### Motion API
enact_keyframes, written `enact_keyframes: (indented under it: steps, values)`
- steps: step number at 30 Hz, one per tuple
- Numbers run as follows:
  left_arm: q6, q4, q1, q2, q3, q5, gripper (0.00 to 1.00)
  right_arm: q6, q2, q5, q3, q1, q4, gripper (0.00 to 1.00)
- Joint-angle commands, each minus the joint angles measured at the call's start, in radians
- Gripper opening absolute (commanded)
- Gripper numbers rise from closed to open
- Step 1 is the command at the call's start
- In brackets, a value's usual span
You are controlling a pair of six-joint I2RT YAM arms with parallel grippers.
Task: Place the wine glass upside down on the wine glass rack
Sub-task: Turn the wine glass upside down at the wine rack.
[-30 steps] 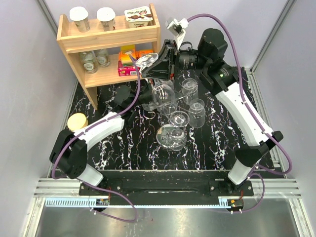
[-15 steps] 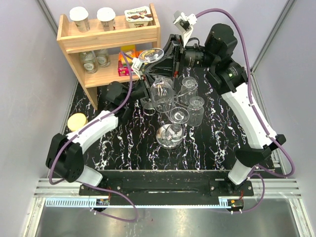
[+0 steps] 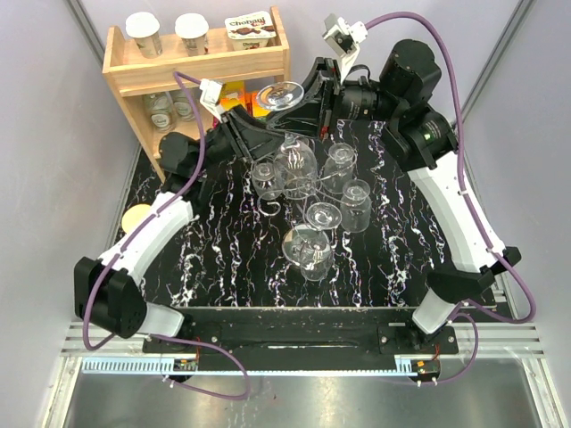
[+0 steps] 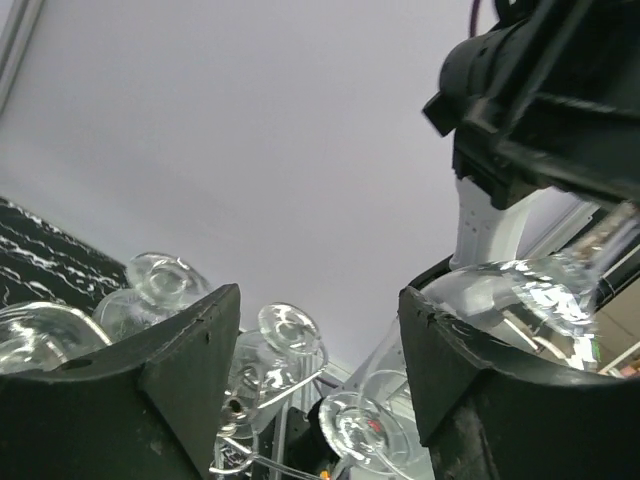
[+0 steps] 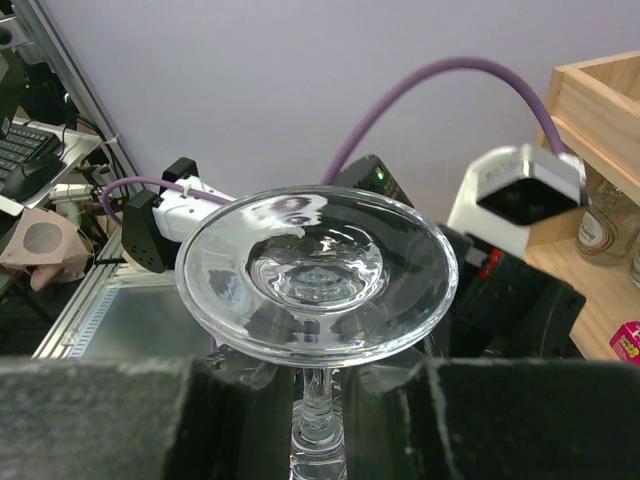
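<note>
Wine glass [image 3: 278, 94] found inverted, foot uppermost, held aloft over the far part of the black marbled tabletop [image 3: 223, 259], just beside the right end of the wooden shelf [image 3: 201, 67]. We note the right pincer [image 5: 318, 405] clamped on its stem directly below the foot, one side of the grip on each side of the stem; the right wrist view shows this plainly. The bowl hangs beneath that grip. The left pincer [image 4: 320, 385] stands with its jaws apart and nothing between them. It sits just left of the glass, with the bowl close to one of its tips. The wine glass rack [image 3: 305, 248] stands mid-tabletop on its shiny round base, nearer the arm bases than the held glass. Several other glasses [image 3: 340, 162] hang on it upside down, clustered around the post. Whether the held glass touches any arm of the rack we cannot tell: the wire is thin, and clear glass overlaps clear glass in the overhead view.
</note>
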Motion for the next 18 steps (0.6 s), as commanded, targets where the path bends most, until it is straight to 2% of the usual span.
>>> enact_keyframes:
  steps: [1, 8, 11, 13, 15, 18]
  values:
    - [0.059, -0.036, 0.029, -0.066, 0.106, 0.057, 0.69, -0.013, -0.073, 0.013, 0.025, -0.009, 0.023, 0.0]
    - [0.127, -0.099, 0.071, -0.097, 0.116, 0.074, 0.77, -0.021, -0.076, 0.014, -0.011, -0.007, 0.017, 0.0]
    - [0.225, -0.182, 0.087, -0.112, 0.161, 0.115, 0.79, -0.036, -0.089, 0.019, -0.031, -0.007, -0.003, 0.0]
    - [0.406, -0.365, 0.091, -0.123, 0.255, 0.141, 0.81, -0.048, -0.097, 0.022, -0.053, -0.009, -0.017, 0.0]
    - [0.647, -0.673, 0.092, -0.14, 0.376, 0.117, 0.84, -0.06, -0.115, 0.026, -0.086, -0.007, -0.029, 0.0]
    - [0.93, -0.939, 0.092, -0.157, 0.516, 0.063, 0.86, -0.086, -0.14, 0.04, -0.12, -0.007, -0.056, 0.0]
